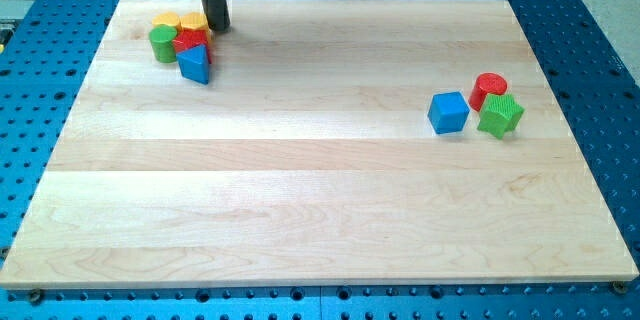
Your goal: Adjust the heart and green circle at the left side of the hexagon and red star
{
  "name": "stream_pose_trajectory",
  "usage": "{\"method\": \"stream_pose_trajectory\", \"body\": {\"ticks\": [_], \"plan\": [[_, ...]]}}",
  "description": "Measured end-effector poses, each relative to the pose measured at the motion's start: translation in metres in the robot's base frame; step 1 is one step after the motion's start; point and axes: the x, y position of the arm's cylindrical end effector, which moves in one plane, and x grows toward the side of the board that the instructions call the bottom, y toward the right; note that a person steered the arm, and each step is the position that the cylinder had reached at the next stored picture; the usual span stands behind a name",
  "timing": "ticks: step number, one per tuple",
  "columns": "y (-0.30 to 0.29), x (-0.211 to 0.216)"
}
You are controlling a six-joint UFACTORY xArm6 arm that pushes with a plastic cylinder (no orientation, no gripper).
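My tip point(216, 27) is a plain rod end with no fingers to spread or close, and it rests on the wooden board point(320, 210) near the view's top-left corner. A tight cluster of blocks sits just to the view's left of it and below. The yellow hexagon point(195, 23) touches my tip on its left side. The yellow heart point(166, 22) lies further left, beyond the hexagon. The green circle point(162, 43) sits down-left of my tip, under the heart. The red star point(190, 41) is just below-left of my tip, and the blue triangle point(196, 64) is below that. Far to the view's right, well apart, stand a blue cube point(448, 112), a red cylinder point(489, 88) and a green star point(500, 116).
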Motion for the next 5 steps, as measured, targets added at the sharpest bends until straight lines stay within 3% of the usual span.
{"method": "stream_pose_trajectory", "body": {"ticks": [3, 5], "plan": [[-0.004, 0.005], [-0.013, -0.035]]}}
